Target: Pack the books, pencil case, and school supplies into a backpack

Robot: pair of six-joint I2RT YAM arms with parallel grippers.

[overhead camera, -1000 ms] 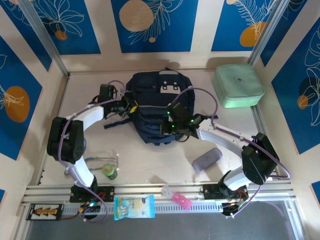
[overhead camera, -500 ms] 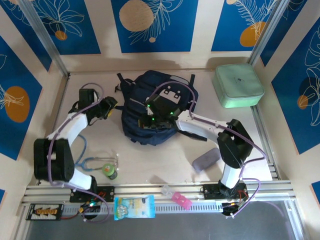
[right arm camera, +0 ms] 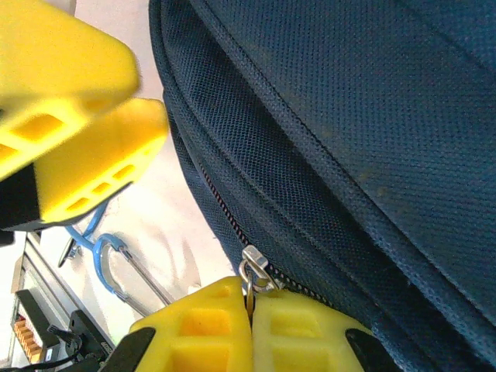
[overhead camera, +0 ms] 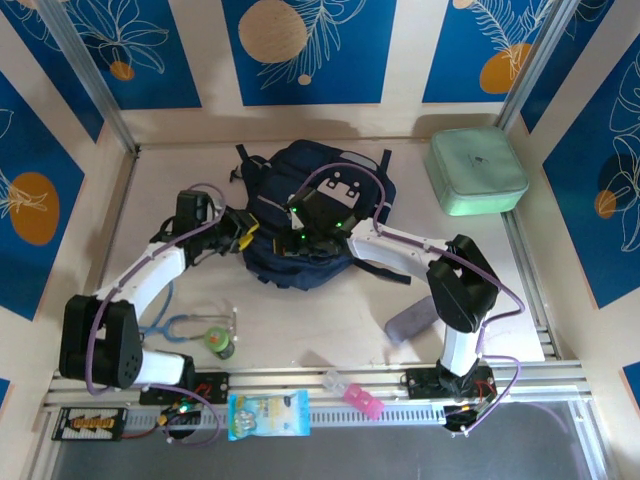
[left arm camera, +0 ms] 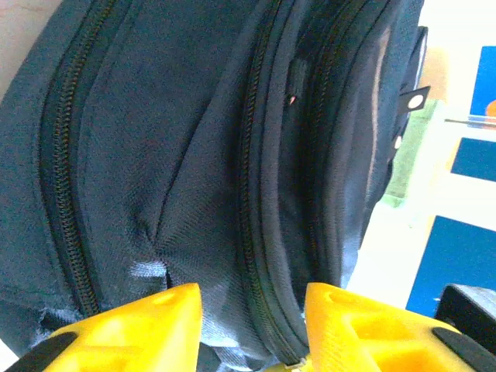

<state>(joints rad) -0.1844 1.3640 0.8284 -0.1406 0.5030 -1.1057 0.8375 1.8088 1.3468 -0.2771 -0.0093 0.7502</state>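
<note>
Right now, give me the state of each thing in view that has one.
backpack: lying on the table, buckles up; zips in the left wrist view closed.
right gripper: shut on the zipper pull.
left gripper: jaws apart, astride backpack fabric.
mint-green case: closed.
grey pencil case: on the table, unpacked.

Robot lab test cell: aluminium frame rail (overhead camera: 540,380), blue leaf-print wall panels (overhead camera: 350,60).

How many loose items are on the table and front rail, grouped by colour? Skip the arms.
Navy blue: 1, large fabric backpack
Mint green: 1, rounded square case
Grey-purple: 1, soft oblong pouch
Green: 1, small round item
Pink: 1, small clear-and-pink piece
Light blue: 2, flat packet, looped tool
Total: 7
</note>
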